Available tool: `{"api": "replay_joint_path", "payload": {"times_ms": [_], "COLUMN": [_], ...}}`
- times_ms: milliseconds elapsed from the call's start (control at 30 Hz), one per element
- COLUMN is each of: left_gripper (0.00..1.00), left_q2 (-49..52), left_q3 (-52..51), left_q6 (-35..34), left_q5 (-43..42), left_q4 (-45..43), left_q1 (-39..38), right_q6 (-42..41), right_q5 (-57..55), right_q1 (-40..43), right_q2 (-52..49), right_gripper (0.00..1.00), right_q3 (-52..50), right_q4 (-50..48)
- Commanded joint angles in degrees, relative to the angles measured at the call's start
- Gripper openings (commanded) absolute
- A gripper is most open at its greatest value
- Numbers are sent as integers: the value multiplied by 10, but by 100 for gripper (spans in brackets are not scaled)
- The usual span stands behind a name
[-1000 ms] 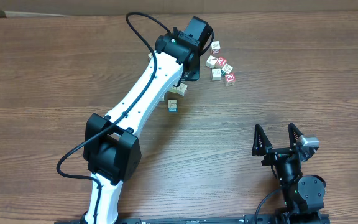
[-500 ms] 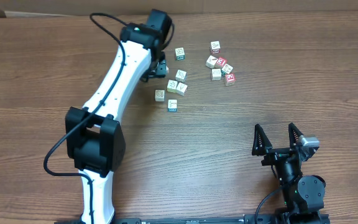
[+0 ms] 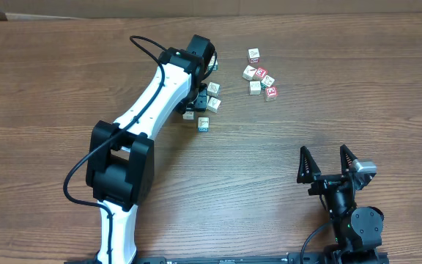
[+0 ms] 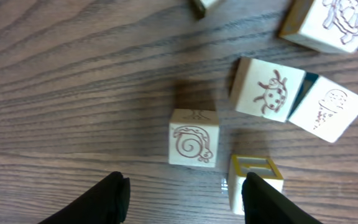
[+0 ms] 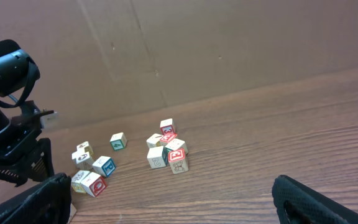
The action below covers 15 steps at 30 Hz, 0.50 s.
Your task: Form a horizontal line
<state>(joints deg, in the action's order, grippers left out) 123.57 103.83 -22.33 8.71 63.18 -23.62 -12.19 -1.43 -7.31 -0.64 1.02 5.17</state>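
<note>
The table's back edge makes a horizontal line in the overhead view; small cream picture cubes lie loose in two clusters. One cluster [image 3: 261, 76] sits at the back right, the other [image 3: 209, 104] under my left arm [image 3: 171, 84]. In the left wrist view my left gripper [image 4: 188, 198] hangs open just above the table with nothing between its fingers. A snail cube [image 4: 193, 137] lies just beyond the gap. A yellow-framed cube [image 4: 252, 177] sits against the right fingertip [image 4: 263, 199]. Ladybug [image 4: 267, 89] and turtle [image 4: 325, 22] cubes lie farther off. My right gripper [image 3: 324, 151] stands wide open near the front edge.
Bare wood-grain table [image 3: 64, 110] stretches left and front of the cubes. In the right wrist view a brown cardboard wall [image 5: 216, 43] stands behind the table, and the left arm [image 5: 8, 112] shows at the far left beside the cubes [image 5: 166, 149].
My left arm moved left from beside the right cluster, then came back a little and down over the left cluster. The cubes and the right arm have not moved.
</note>
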Motion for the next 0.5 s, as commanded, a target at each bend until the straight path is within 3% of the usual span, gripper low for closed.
{"api": "replay_joint_path", "payload": {"times_ms": [0,267,467], "left_gripper": [59,61,68], "left_q2": [1,2,2], "left_q3": [-5,-21,-59], "left_q6": [12,59,61], "left_q5": [0,5,1], "left_q4": [-5,-32,-55], "left_q1": [-5,0,0], "right_q6": [2,2,2], "right_q5": [3,3,3], "right_q1": [-1,-1,-1], "right_q2": [2,1,2], "right_gripper": [100,100,100], "right_q3": [-6,-6,-6], "right_q4": [-3,-3,-3]}}
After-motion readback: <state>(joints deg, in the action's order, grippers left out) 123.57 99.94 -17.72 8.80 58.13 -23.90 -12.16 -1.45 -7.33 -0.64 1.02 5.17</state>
